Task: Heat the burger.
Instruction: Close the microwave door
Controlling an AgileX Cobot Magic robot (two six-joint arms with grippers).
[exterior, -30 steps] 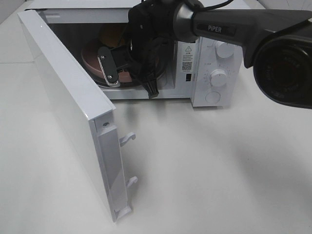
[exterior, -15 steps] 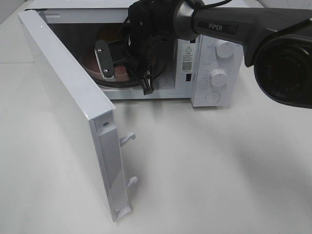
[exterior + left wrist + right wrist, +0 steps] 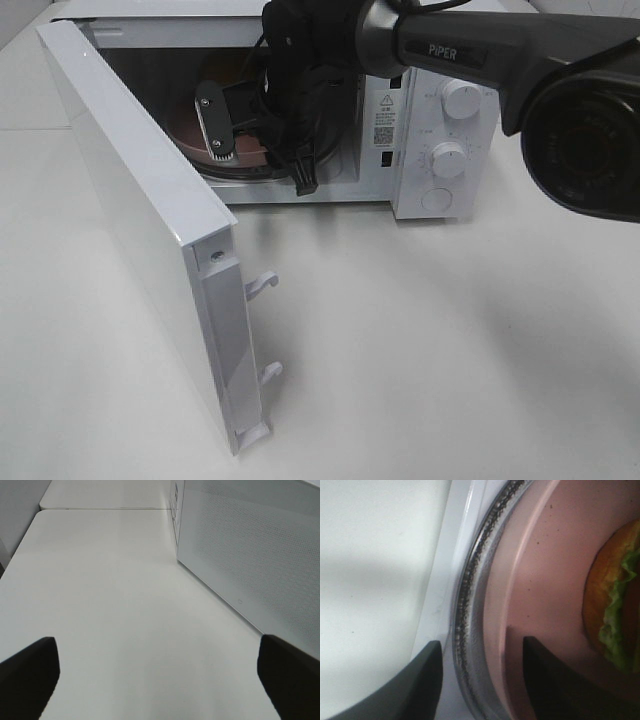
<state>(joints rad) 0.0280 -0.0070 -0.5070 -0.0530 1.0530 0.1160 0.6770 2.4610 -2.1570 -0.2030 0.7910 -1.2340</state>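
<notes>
I am keeping the right tool (image 3: 480, 647) inside the microwave (image 3: 440, 120), jaws apart on either side of the pink plate's (image 3: 545, 580) rim and not pinching it. The burger (image 3: 615, 605) is sitting on that plate, farther in. The open door (image 3: 140, 200) is standing nearer my left tool (image 3: 157, 680), which is spread wide over the worktop (image 3: 450, 350).

Setting: robot test bench, lab-like.
Bare white tabletop (image 3: 450, 350), lone microwave (image 3: 425, 135) with door (image 3: 130, 200) open, arm (image 3: 480, 50) marked PIPER.

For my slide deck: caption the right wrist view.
Open right hand astride the pink plate's rim; burger on the plate, glass turntable beneath.
</notes>
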